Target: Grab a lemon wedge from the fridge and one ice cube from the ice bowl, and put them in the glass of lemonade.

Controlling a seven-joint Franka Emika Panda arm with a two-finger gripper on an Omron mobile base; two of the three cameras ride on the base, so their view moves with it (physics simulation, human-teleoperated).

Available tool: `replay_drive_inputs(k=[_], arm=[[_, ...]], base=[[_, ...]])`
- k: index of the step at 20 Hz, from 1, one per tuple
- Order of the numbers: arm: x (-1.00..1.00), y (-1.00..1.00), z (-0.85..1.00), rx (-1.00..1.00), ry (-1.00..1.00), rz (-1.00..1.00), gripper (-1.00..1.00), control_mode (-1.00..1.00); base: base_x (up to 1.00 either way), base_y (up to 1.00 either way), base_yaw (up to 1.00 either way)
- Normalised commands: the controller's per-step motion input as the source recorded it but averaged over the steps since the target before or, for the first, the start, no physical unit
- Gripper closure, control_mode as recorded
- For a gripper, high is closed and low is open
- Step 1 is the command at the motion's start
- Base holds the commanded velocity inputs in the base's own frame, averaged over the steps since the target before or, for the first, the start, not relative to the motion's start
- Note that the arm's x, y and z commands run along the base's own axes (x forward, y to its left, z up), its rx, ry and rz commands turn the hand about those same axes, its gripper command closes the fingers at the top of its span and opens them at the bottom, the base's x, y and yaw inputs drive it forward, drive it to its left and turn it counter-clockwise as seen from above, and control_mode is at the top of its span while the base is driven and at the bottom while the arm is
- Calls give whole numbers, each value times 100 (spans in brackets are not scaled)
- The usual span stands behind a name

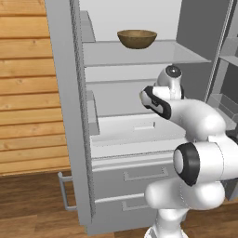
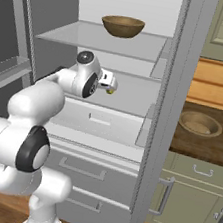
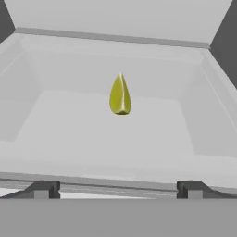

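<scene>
Gripper (image 3: 118,190) is wide open, holding nothing, and you've got it inside the open fridge (image 1: 69,116) at mid-shelf level. Lemon wedge (image 3: 120,95) lies on the shelf straight ahead, apart from the fingers. Ice bowl (image 2: 200,124) sits on the counter (image 2: 204,147) right of the fridge.

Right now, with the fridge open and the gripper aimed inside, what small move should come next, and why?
Probably ease the gripper straight forward toward the lemon wedge. In the hand view the wedge lies on the fridge shelf ahead, roughly centred between the open jaws and apart from them, so closing now would catch nothing.
</scene>
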Motion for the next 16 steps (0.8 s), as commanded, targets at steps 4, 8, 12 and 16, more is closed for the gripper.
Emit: replay_drive_inputs(k=[4, 8, 12, 16], arm=[[23, 0, -21, 0, 0, 0, -100, -100], [39, 0, -16, 0, 0, 0, -100, -100], [37, 0, -2, 0, 1, 0, -100, -100], [17, 0, 0, 0, 2, 0, -100, -100]], base=[[0, 0, 0], [0, 0, 0], [0, 0, 0], [0, 0, 0]])
